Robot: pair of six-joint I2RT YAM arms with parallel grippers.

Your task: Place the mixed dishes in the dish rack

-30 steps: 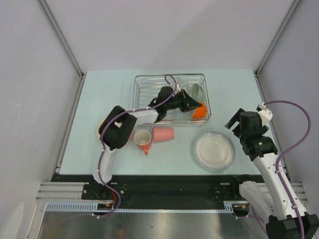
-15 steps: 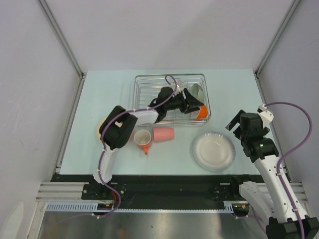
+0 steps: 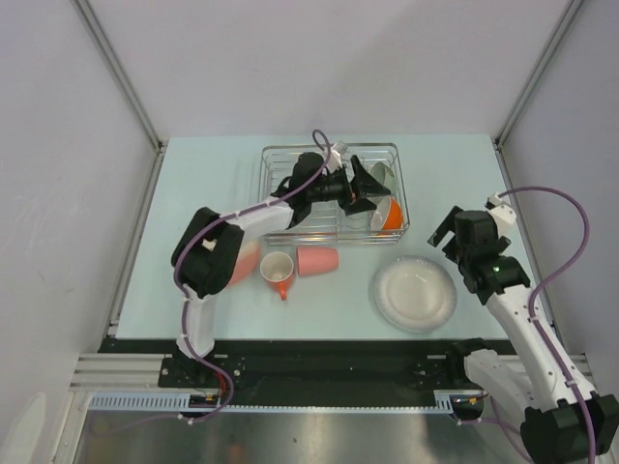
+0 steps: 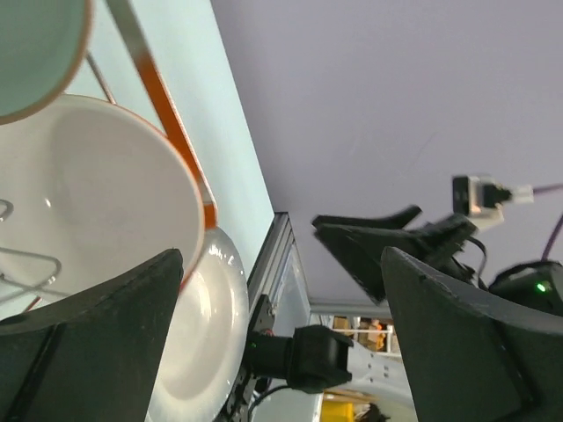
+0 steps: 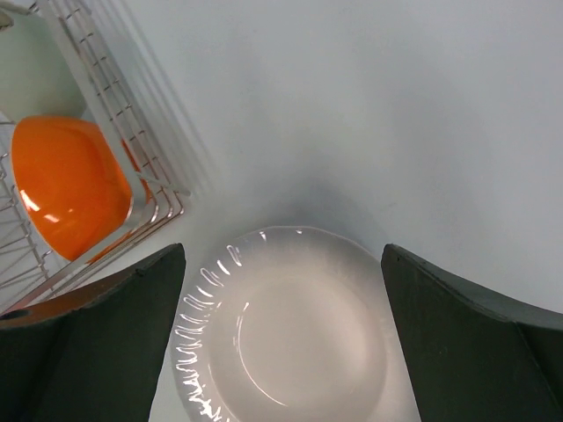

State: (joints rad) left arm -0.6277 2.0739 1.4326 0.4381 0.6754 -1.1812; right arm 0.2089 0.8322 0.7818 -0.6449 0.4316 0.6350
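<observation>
While left gripper [image 3: 369,186] gapes empty over silver wire dish rack [image 3: 274,155], masking its middle | right gripper [image 5: 283,255] wide, empty, right of rack | round pink plate [image 3: 245,264] near rack's left-front, mostly beneath left arm [image 3: 208,256].

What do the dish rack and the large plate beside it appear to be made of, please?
The dish rack looks like thin metal wire with a shiny silver finish, judging by its bright glints. The large plate looks like whitish, slightly translucent plastic or glass, glossy with a ribbed rim; the pictures cannot settle which.
</observation>
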